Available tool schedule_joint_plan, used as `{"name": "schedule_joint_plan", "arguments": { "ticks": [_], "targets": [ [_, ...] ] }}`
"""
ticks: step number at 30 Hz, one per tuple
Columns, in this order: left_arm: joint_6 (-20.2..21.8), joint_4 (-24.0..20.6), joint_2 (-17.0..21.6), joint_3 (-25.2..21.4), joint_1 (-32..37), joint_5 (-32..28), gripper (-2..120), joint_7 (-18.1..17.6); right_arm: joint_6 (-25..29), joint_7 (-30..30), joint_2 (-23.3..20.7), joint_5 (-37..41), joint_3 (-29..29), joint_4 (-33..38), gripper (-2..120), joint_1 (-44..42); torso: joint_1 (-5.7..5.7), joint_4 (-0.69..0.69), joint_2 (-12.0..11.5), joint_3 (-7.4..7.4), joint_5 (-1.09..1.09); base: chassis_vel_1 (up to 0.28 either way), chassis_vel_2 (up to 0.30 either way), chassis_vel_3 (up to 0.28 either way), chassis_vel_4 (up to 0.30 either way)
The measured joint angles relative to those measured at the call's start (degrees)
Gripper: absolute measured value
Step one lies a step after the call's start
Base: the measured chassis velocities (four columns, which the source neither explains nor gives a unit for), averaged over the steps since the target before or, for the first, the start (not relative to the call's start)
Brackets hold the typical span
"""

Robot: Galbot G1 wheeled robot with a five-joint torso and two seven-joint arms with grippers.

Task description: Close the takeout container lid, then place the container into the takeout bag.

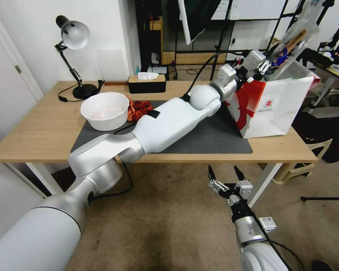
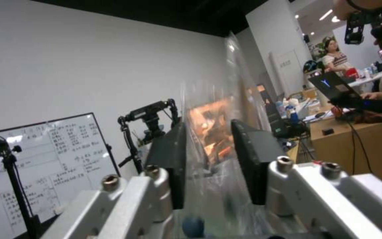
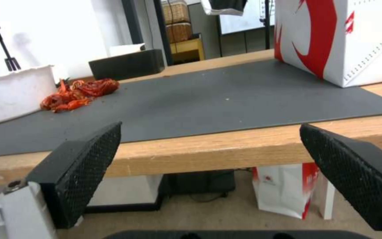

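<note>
Looking over the desk (image 1: 34,131), we find our left arm stretched across the dark mat (image 1: 214,139) toward two o'clock, where the takeout bag (image 1: 278,109) stands at the mat's far right corner, its red and white side facing us. Our left gripper (image 1: 265,66) is raised just above the bag's open top with its jaws opening around the takeout container (image 1: 295,37), which sticks up and out from the jaws, tilted toward one o'clock. In the left wrist view the two dark pads (image 2: 171,159) are parting around the clear plastic (image 2: 213,132), and a blueberry (image 2: 193,226) sits low near the jaw roots. Whether the lid is snapped fully shut, we cannot tell.

We judge the main risk to be the container's long overhang catching on the bag's rim or handles as it goes in, tipping the light bag. The thin plastic could also slip or pop open as the jaws open, spilling berries.

Our right gripper (image 1: 228,178) waits below the desk's near edge at five o'clock, jaws spread wide and holding nothing.
</note>
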Motion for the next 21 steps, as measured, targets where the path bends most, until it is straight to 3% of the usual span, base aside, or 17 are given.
{"name": "schedule_joint_plan", "arguments": {
  "ticks": [1, 6, 12, 21],
  "targets": [
    [0.1, 0.0, 0.0, 0.0, 0.0, 0.0, 34, 0.0, 0.0, 0.0, 0.0, 0.0, 0.0, 0.0, 100, 0.0, 0.0, 0.0, 0.0, 0.0, 0.0, 0.0, 0.0, 0.0, 0.0],
    [0.4, -0.2, 0.0, 0.0, -0.2, 0.0, 49, -0.2, 0.0, 0.0, 0.0, 0.0, -0.1, 0.0, 100, 0.2, 0.0, 0.0, 0.0, 0.0, 0.0, 0.0, 0.0, 0.0, 0.0],
    [1.6, -0.6, 0.0, -0.4, -0.4, -0.8, 76, -1.4, -0.2, 0.0, 0.0, 0.1, -0.3, 0.0, 100, 0.6, 0.0, 0.0, 0.0, 0.0, 0.0, 0.0, 0.0, 0.0, 0.0],
    [4.9, -2.4, 0.0, -1.6, 0.9, -2.6, 99, -3.7, -0.3, 0.1, -0.2, 0.4, -0.3, -0.2, 100, 0.8, 0.0, 0.0, 0.0, 0.0, 0.0, 0.0, 0.0, 0.0, 0.0]
  ]
}}
